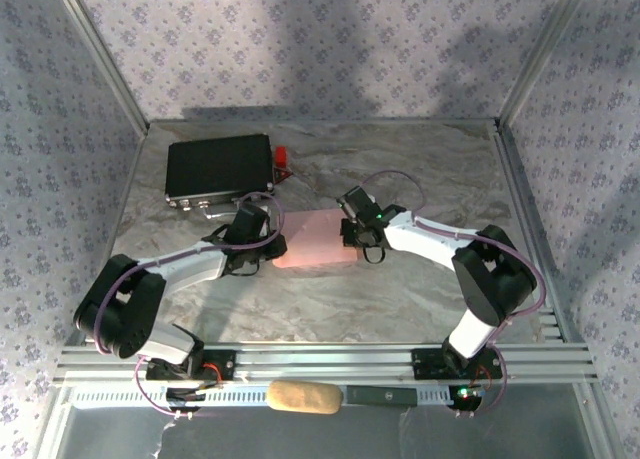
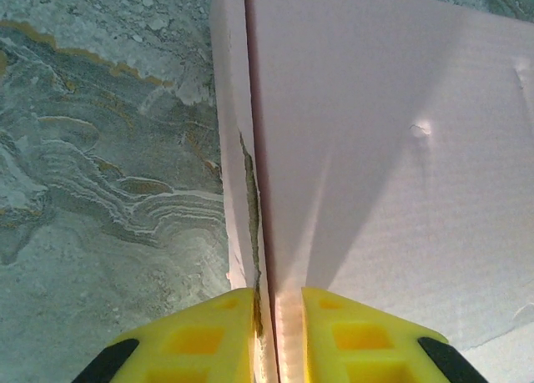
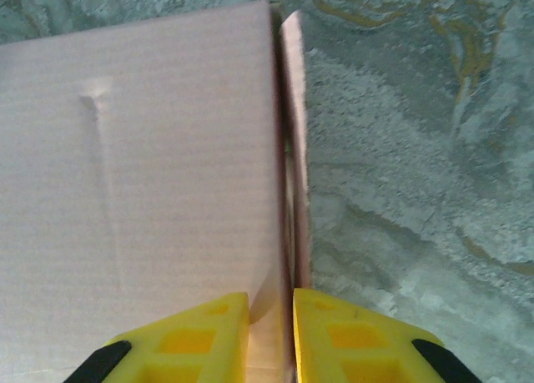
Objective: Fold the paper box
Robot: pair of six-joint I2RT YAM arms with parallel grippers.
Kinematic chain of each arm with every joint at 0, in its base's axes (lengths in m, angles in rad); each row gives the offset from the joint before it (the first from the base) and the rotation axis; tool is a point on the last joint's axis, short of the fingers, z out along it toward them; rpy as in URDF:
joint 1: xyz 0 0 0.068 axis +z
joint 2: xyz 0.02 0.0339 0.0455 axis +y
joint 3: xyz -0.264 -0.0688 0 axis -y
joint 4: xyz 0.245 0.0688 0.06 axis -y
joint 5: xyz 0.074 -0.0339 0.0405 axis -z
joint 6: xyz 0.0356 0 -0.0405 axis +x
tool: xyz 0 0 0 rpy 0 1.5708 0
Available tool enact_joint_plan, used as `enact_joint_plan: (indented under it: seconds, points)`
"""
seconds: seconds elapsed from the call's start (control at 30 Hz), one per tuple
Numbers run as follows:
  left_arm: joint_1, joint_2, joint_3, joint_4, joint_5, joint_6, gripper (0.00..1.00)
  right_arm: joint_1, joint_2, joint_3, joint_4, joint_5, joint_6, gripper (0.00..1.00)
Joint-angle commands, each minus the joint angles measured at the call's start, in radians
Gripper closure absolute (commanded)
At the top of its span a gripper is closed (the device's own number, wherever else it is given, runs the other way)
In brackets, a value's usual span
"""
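**Top view:** paper box [image 1: 315, 241] sits mid table [image 1: 400, 299], pale pink, btwn the two arms. Left fingers [image 1: 270, 247] are at its left edge and right fingers [image 1: 350, 237] at its right edge, both touching the card. Black case [image 1: 220, 169] is at the far-left of the table, close to the box, w/ a small red thing [image 1: 283, 157] just beside its right end. Tan oblong thing [image 1: 303, 399] lies by the near rail, btwn the arm bases.

**Left wrist:** left fingers [image 2: 209, 345] are yellow and nearly together, part open around a thin upright edge of the paper box [image 2: 375, 149]. The card sits right in the gap btwn them. That edge runs straight away from the cam. A narrow pink strip lies on view-left of it, w/ a slim slit alongside. The wide pink panel is on view-right and has a small dent in it. Marbled table [image 2: 100, 191] shows on view-left.

**Right wrist:** right fingers [image 3: 192, 345] are also yellow and nearly together, part open around the box's edge. The big flat panel of the paper box [image 3: 142, 166] is on view-left, w/ a faint crease line down it. A narrow flap stands just beside the panel on view-right. Table [image 3: 417, 149] lies beyond that.
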Motion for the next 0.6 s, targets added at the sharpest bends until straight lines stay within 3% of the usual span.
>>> enact_joint_plan:
  seconds: [0.0,0.37,0.47,0.57]
  points:
    - [-0.010,-0.012,-0.008,-0.069,-0.023,0.006,0.80,-0.035,-0.052,-0.020,-0.018,-0.013,-0.052,0.75]
    - [-0.018,-0.005,0.015,-0.088,-0.028,0.014,0.81,-0.059,-0.028,-0.057,0.074,-0.153,-0.128,0.62]
    - [-0.018,0.003,0.018,-0.085,-0.028,0.016,0.81,-0.060,0.015,-0.029,0.050,-0.158,-0.133,0.63]
    - [-0.019,0.012,0.023,-0.081,-0.027,0.014,0.81,-0.063,0.041,-0.029,0.053,-0.159,-0.129,0.71]
